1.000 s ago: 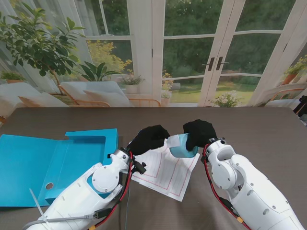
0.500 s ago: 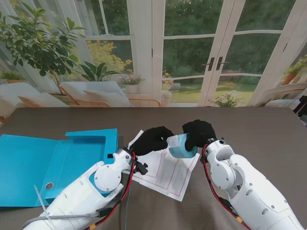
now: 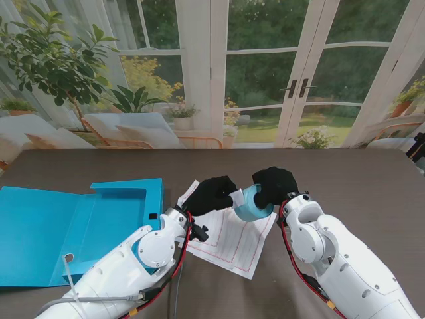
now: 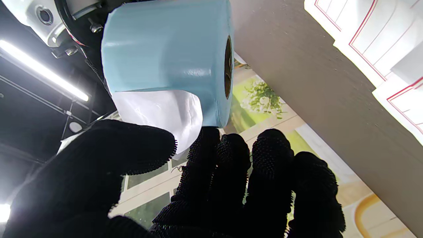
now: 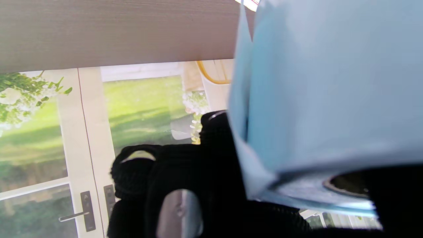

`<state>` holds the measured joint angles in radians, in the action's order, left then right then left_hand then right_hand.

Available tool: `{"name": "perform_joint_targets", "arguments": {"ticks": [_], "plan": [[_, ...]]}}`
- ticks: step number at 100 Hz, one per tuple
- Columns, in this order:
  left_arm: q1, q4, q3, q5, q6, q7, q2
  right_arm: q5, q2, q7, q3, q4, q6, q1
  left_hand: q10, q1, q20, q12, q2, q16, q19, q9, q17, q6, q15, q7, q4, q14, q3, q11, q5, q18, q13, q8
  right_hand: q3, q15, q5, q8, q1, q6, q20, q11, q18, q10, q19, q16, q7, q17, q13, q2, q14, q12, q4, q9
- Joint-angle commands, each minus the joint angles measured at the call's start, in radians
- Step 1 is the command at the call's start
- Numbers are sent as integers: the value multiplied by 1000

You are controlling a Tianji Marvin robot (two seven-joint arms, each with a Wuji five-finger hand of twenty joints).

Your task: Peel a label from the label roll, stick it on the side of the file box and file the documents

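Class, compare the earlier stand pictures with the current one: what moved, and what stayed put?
The left hand closed in on the label roll and is now closing its fingers on its white label. The right hand still holds the roll. File box and documents unchanged.

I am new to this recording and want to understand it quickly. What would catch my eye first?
Two black-gloved hands meet at the table's middle: the right hand holds up a pale blue label roll while the left hand closes its fingers on its white label. Beneath lie red-lined papers; an open blue file box sits on the left.
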<state>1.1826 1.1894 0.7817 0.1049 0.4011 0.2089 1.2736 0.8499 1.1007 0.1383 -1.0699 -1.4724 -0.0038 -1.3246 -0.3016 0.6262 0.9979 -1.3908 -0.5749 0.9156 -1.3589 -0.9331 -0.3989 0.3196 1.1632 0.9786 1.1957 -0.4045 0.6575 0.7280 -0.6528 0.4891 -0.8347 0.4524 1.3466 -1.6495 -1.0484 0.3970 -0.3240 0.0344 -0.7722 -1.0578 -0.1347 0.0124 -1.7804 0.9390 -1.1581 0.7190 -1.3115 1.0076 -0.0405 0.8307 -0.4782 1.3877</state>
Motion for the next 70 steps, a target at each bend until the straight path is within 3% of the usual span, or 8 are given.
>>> {"name": "perform_joint_targets", "arguments": {"ticks": [1,22,39,49,58,70], "plan": [[3,-3,-2,7,-7,0,17,1,5,-12,1,-11,1,4,34,30,-5,4,-66,-16,-64,-59,-43,-24,51,2,37,3,23,-18,-67,27,-53,-36,216,-15,-62,78,-109,-78,-7,12,-10,75,-55,0,-144,445,-5,-101,104,0,82,61],[4,-13,-4,14,-1,38,30,0,5,-10,3,-10,8,3,62,58,-43,36,-102,-43,-103,-201,-123,-55,65,7,55,-1,52,-59,-209,73,-142,-93,216,-15,-62,78,-109,-78,-7,12,-10,75,-55,0,-143,445,-5,-102,104,0,82,61],[4,-8,-8,11,-9,24,26,1,6,-8,6,-10,15,6,62,47,-53,55,-100,-49,-109,-223,-137,-40,64,1,41,-1,38,-77,-222,85,-161,-95,217,-15,-62,78,-108,-78,-7,12,-10,76,-55,0,-143,445,-5,-102,103,0,81,61],[5,0,-9,15,-21,17,22,2,6,-7,8,-9,19,8,60,21,-61,78,-90,-54,-111,-223,-142,-25,62,-18,10,-2,6,-72,-229,102,-173,-82,218,-14,-62,78,-109,-78,-7,12,-10,75,-55,0,-143,445,-5,-102,104,0,82,61],[6,9,-9,38,-39,13,16,5,6,-8,9,-9,23,9,88,-15,-66,48,-88,-59,-120,-240,-154,-27,71,54,-46,7,-30,65,-231,108,-197,-24,217,-14,-62,78,-109,-78,-7,12,-10,75,-55,0,-143,445,-5,-102,105,0,81,61],[7,19,-10,55,-58,10,11,7,6,-9,12,-9,30,10,101,-37,-69,60,-82,-63,-129,-250,-170,-36,76,86,-71,13,-44,97,-239,108,-211,-20,217,-13,-62,78,-110,-78,-7,13,-10,74,-55,0,-143,445,-5,-103,108,0,82,61]]}}
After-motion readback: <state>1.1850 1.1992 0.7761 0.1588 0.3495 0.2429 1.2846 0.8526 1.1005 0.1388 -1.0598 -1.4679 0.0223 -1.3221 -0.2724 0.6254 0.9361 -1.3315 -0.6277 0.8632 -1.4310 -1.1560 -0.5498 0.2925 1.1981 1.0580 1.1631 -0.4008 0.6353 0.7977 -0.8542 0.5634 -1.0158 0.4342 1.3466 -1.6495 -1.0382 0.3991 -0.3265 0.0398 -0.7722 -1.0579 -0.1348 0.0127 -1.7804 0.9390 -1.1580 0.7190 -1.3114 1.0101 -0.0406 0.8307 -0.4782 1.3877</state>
